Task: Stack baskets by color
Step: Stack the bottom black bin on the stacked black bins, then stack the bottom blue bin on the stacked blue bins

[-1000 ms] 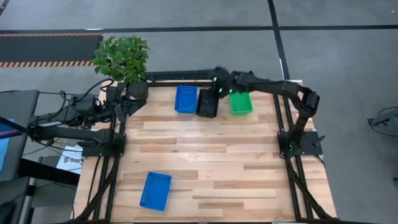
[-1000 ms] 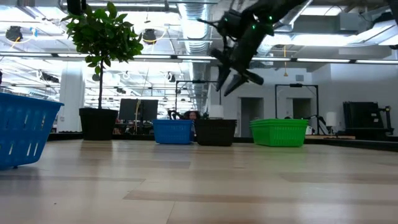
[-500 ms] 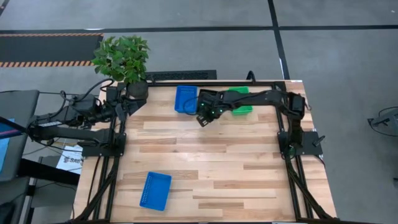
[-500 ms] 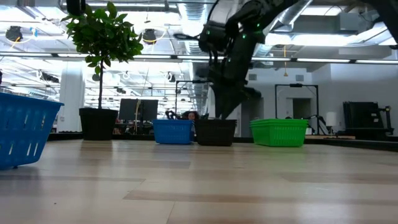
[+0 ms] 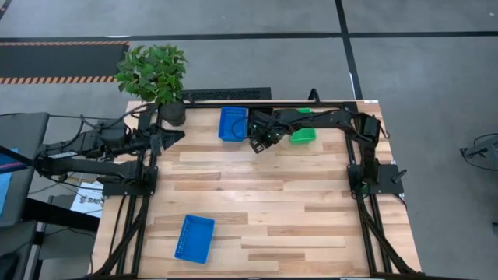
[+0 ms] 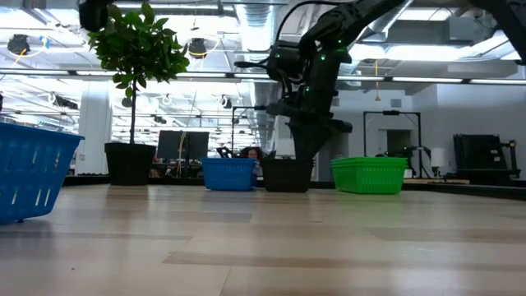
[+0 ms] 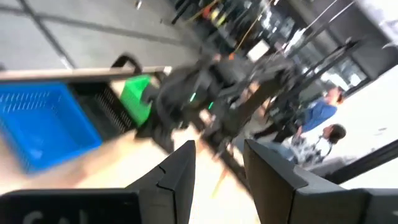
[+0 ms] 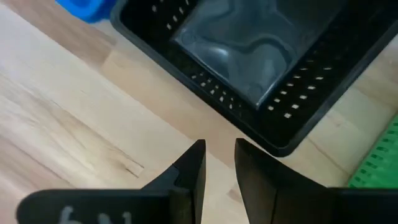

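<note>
Though askew, lone blue basket (image 5: 194, 238) lengthwise near-to-far

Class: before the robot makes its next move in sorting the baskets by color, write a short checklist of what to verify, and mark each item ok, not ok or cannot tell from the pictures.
1. Right hand near the black basket: ok, it hangs above the wood just beside the rim.
2. Right hand empty: ok, nothing sits between the fingers, a narrow gap shows.
3. Loose blue basket stacked on the far blue basket: not ok, it lies alone near the front edge.
4. Green basket apart from the black one: ok.
5. Left hand out of the way: ok, by the potted plant, empty.
6. Number of baskets in each stack: cannot tell.
</note>
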Tool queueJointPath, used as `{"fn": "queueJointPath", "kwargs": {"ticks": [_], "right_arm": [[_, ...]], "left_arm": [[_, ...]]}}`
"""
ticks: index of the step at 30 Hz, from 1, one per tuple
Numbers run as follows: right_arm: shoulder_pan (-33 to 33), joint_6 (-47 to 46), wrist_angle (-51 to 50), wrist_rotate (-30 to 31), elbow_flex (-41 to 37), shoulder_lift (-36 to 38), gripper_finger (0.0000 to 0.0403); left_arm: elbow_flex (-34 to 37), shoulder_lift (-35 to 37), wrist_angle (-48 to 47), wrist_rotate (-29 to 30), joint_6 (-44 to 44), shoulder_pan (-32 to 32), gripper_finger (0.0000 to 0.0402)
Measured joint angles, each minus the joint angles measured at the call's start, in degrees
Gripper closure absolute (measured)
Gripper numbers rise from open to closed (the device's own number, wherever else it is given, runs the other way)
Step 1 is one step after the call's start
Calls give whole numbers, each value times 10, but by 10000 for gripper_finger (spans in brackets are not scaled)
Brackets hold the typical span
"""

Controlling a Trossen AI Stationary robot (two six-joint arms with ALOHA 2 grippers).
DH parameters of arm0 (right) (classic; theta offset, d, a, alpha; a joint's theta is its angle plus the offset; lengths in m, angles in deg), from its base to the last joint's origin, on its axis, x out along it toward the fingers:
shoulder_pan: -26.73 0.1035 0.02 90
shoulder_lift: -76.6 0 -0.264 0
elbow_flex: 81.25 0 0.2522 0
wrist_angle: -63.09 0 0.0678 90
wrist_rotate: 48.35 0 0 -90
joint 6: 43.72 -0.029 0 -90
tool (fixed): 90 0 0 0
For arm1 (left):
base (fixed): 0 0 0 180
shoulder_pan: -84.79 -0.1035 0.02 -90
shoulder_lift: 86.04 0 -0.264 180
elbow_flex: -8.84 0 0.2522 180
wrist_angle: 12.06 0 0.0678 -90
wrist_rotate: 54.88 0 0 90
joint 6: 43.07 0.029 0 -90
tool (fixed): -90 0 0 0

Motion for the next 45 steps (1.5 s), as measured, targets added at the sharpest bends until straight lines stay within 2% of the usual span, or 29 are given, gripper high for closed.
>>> {"fn": "queueJointPath", "kwargs": {"ticks": [4,7,11,14,18,23,29,34,38,45], "right_arm": [[-5,-11,-20,1,0,11,296],[5,-15,-28,-4,0,30,296],[44,-45,-39,-11,0,74,296],[83,-83,-47,-11,0,113,296],[147,-149,-58,-3,0,161,296],[237,-226,-67,47,0,193,296],[307,-276,-65,65,0,197,296],[342,-281,-65,66,0,193,296],[365,-279,-62,66,0,192,296],[403,-272,-59,66,0,192,296]], "left_arm": [[0,0,-76,-34,-44,0,280],[0,0,-154,-108,-86,0,280],[0,-28,-257,-191,-136,12,290],[0,-67,-294,-233,-156,42,302],[0,-129,-295,-255,-188,116,316],[0,-195,-307,-254,-239,219,330],[0,-255,-305,-226,-362,344,364],[0,-317,-287,-225,-483,436,398],[0,-369,-251,-240,-563,483,400],[0,-477,-139,-272,-629,526,401]]}}
